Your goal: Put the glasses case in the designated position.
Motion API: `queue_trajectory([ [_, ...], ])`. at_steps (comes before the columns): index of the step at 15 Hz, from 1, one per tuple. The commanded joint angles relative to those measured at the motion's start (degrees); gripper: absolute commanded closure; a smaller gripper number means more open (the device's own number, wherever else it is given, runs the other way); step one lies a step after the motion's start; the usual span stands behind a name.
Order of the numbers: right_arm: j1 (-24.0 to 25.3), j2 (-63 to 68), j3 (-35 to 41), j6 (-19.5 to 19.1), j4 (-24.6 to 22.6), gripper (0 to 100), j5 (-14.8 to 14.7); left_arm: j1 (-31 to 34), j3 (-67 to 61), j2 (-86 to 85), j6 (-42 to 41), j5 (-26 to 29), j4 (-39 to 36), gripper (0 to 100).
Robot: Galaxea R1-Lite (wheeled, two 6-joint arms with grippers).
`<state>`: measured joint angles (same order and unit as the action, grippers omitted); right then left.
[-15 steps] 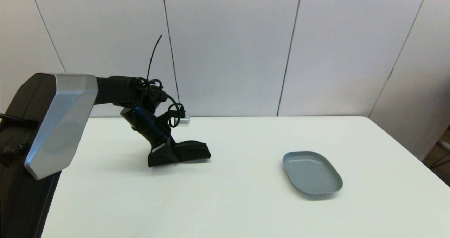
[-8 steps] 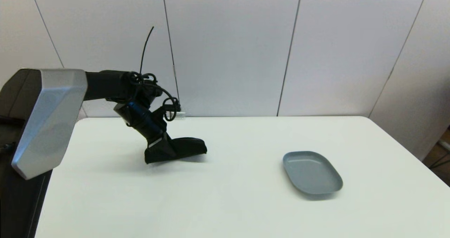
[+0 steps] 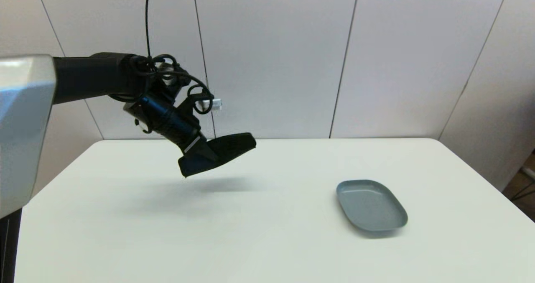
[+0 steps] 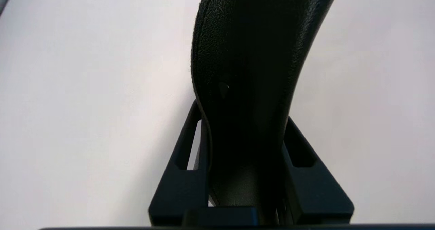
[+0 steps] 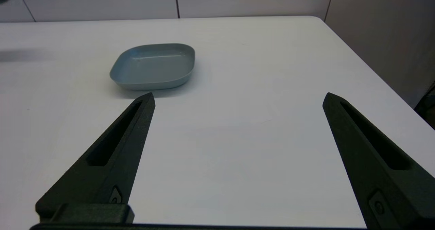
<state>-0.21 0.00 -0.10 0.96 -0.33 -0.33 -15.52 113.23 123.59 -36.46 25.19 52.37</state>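
Matte black, the glasses case (image 3: 228, 149) hangs above the table's (image 3: 267, 241) far-left part, clamped at one end by the left gripper (image 3: 202, 159), its long axis tilted, free end pointing up-right. Grey-blue tray (image 3: 371, 205) sits well apart toward the right edge; right gripper (image 5: 238, 97) hovers near it, spread wide, holding nothing.

Matte black glasses case (image 3: 228, 149) airborne above table, tilted, far end raised.

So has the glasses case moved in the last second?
Yes. The glasses case, held by the left gripper, rose off the table; the tray stayed put.
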Motion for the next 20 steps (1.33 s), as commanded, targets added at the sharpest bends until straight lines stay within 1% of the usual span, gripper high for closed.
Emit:
queue_trajectory([
  [1, -0.1, 0.0, 0.0, 0.0, 0.0, 0, 0.0, -8.2, 0.4, -4.9, 14.0, -1.5, -1.8, 100],
  [3, 0.0, 0.0, 0.0, 0.0, 0.0, 0, 0.0, -10.5, 0.3, -5.2, 14.3, -1.6, -1.7, 100],
  [6, -0.1, 0.0, 0.0, 0.0, 0.0, 0, 0.1, -11.5, 0.3, -4.3, 13.8, -1.2, -1.7, 100],
  [10, -0.1, 0.0, 0.0, 0.0, 0.0, 0, 0.0, -11.1, 0.4, -1.2, 8.3, 1.1, -2.0, 100],
  [12, 0.0, 0.0, 0.0, 0.0, 0.0, 0, 0.1, -11.1, 0.6, 0.3, 7.5, 2.1, -5.6, 100],
  [13, -0.1, 0.0, 0.0, 0.0, 0.0, 0, 0.0, -11.2, 0.6, 0.9, 6.8, 3.4, -7.7, 100],
  [15, 0.0, 0.0, 0.0, 0.0, 0.0, 0, 0.0, -11.5, 0.6, 1.7, 3.2, 4.6, -10.3, 100],
  [16, 0.0, 0.0, 0.0, 0.0, 0.0, 0, 0.0, -11.7, 0.6, 2.3, 2.7, 5.0, -11.9, 100],
  [20, -0.1, 0.0, 0.0, 0.0, 0.0, 0, 0.1, -12.3, 0.6, 5.2, 2.6, 5.0, -19.3, 100],
])
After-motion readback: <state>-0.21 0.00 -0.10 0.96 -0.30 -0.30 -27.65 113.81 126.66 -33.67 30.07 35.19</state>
